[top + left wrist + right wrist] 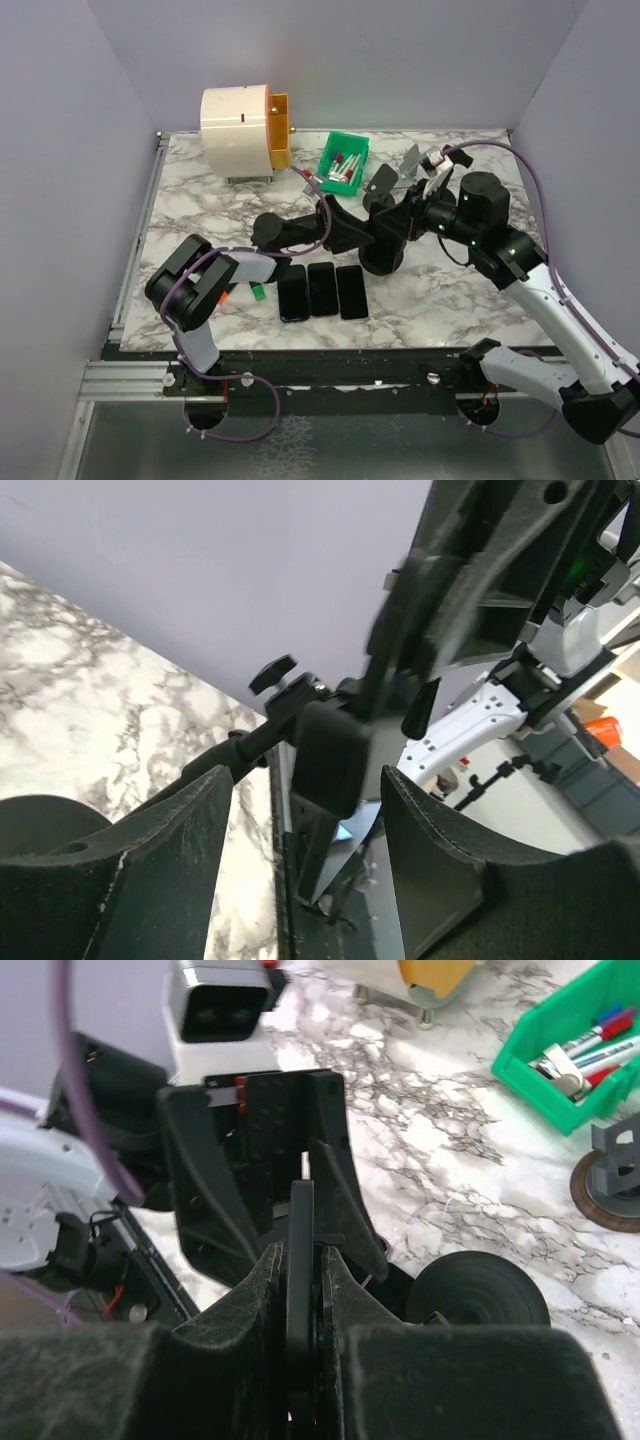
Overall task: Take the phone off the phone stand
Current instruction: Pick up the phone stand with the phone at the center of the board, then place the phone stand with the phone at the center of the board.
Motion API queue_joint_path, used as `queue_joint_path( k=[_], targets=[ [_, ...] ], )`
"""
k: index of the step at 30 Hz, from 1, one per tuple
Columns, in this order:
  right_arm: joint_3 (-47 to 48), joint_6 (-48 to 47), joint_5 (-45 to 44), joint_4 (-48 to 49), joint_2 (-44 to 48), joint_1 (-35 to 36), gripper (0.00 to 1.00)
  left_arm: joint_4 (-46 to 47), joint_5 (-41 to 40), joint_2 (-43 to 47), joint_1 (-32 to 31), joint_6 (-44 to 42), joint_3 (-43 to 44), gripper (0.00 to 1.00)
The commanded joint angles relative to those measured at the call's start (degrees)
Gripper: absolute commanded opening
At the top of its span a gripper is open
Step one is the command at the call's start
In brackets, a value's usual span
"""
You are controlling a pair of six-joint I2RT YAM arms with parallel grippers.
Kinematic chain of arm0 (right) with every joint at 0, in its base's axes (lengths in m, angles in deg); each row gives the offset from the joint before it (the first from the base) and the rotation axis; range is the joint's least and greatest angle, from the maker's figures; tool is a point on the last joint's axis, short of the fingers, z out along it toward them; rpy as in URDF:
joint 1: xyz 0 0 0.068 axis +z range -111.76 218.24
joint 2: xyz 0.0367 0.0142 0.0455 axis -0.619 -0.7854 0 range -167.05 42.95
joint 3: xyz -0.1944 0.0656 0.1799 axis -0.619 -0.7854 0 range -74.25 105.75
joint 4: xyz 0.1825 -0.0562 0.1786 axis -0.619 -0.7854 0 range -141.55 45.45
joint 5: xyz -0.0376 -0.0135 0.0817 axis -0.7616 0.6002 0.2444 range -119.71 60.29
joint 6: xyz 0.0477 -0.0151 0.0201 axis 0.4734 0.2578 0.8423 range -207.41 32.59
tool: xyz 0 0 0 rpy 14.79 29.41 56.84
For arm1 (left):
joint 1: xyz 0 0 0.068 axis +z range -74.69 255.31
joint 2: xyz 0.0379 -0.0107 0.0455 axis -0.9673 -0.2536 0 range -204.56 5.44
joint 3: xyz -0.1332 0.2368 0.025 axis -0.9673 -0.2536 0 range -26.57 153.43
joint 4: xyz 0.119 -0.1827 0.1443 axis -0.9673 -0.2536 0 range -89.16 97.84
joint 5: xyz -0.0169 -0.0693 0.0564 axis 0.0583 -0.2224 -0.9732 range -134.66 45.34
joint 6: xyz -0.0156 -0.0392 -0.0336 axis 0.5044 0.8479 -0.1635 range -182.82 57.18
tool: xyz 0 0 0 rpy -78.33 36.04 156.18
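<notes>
The phone (pixel 300 1225) shows edge-on as a thin black slab, and my right gripper (pixel 300 1255) is shut on it. Its upper end sits against the black holder of the phone stand (pixel 270 1120); the stand's round base (pixel 478 1290) rests on the marble to the right. From above, the right gripper (pixel 407 212) meets the left gripper (pixel 345 228) over the base (pixel 383 262), and the phone is mostly hidden between them. My left gripper (pixel 305 790) is open, its fingers either side of the stand's black block (pixel 330 755) without touching it.
Three dark phones (pixel 321 289) lie side by side near the front of the marble table (pixel 200 210). A green bin of markers (pixel 343 162) and a white-and-orange drum (pixel 245 125) stand at the back. A small green piece (pixel 258 292) lies by the left arm.
</notes>
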Motion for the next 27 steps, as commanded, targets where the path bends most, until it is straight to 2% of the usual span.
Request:
queue_joint_path(
  k=[1,4,10,13,20,27],
  targets=[
    [2.58,-2.89,9.41,0.24,6.63,0.00,0.00,10.83,4.27,2.40,-0.11,3.68,-2.83,0.63],
    [1.60,-2.44,13.55,-2.69,9.98,0.00,0.00,1.83,2.84,9.95,-0.09,-3.01,-6.67,0.69],
    [2.13,-1.00,18.18,-9.77,13.82,-0.04,0.00,-28.95,-4.61,30.47,-0.11,-22.45,-11.53,0.78],
    [0.30,0.55,21.29,-11.25,15.37,0.06,0.00,-37.65,-9.66,39.39,-0.11,-27.82,-13.69,0.80],
    [-5.36,2.87,25.68,-12.37,18.85,0.22,0.00,-44.64,-16.52,49.55,-0.10,-30.25,-19.07,0.81],
    [-8.30,6.23,31.50,-10.69,19.86,0.63,0.00,-46.56,-18.00,51.57,-0.12,-30.57,-19.80,0.81]
  ],
)
